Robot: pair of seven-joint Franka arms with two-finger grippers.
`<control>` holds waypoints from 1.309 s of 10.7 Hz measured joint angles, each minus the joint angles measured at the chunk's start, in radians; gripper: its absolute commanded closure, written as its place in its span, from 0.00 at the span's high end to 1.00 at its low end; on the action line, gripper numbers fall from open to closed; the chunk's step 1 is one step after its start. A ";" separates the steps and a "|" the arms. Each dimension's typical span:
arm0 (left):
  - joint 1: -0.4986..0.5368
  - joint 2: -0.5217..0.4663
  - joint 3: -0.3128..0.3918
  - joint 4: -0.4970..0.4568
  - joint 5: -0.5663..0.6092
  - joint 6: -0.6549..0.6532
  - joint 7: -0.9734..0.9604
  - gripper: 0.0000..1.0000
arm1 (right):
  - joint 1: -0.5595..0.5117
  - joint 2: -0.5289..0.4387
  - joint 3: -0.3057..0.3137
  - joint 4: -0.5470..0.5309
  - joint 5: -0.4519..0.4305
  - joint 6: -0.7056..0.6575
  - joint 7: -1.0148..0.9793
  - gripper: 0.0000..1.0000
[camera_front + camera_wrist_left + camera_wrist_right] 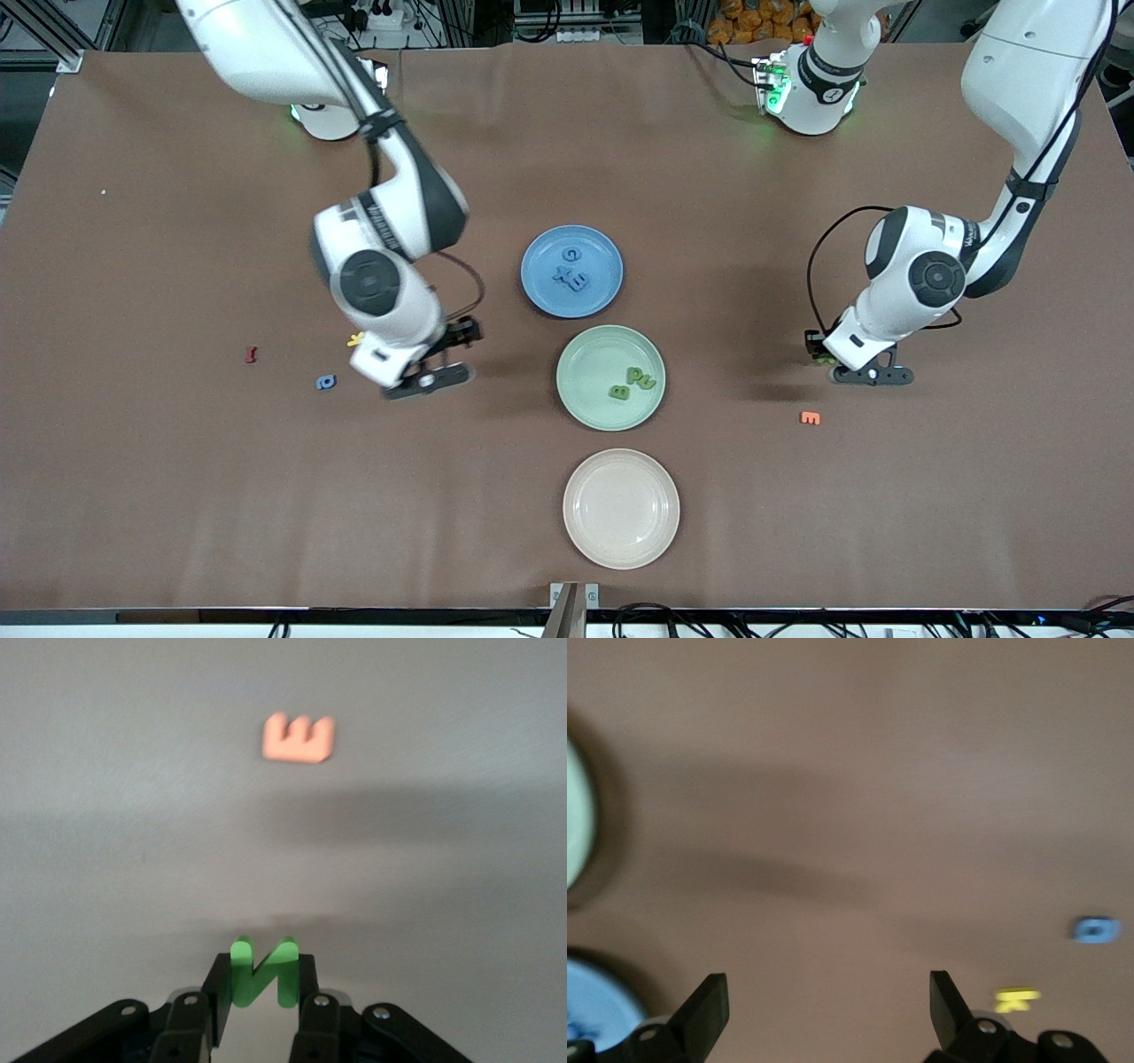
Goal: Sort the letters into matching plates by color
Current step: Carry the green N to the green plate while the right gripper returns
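Left gripper (262,985) clamps a bright green N (263,973), upright btwn its fingers, over bare table near the orange E (810,417). Right gripper (828,997), fingers wide apart, hangs near the green plate (585,399), w/ nothing in it.

A cream-pink plate (621,508) sat on the brown table (177,496), nearest the front camera, w/ nothing on it. Near the table's front edge, approx. mid-length, stood a small grey bracket (574,595). Cables (656,616) ran along below that edge. Orange items (762,22) were piled past the arm bases.
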 measured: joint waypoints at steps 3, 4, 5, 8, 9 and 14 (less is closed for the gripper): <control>-0.067 -0.024 -0.094 0.145 0.000 -0.225 -0.130 0.00 | -0.148 -0.024 -0.016 0.000 0.000 -0.016 -0.098 1.00; -0.083 -0.028 -0.122 0.173 0.000 -0.258 -0.163 0.00 | -0.193 -0.027 -0.018 0.000 0.001 -0.014 -0.151 1.00; -0.102 -0.029 -0.141 0.191 0.000 -0.269 -0.185 0.00 | -0.241 -0.033 -0.019 0.000 0.002 -0.013 -0.215 1.00; -0.201 -0.027 -0.153 0.221 0.000 -0.270 -0.267 0.00 | -0.353 -0.090 -0.017 -0.056 0.031 0.008 -0.385 1.00; -0.249 -0.024 -0.154 0.234 0.000 -0.270 -0.316 0.00 | -0.366 -0.115 -0.016 -0.110 0.044 0.057 -0.403 1.00; -0.432 0.040 -0.155 0.297 0.000 -0.271 -0.511 0.00 | -0.368 -0.181 0.001 -0.363 0.051 0.323 -0.435 1.00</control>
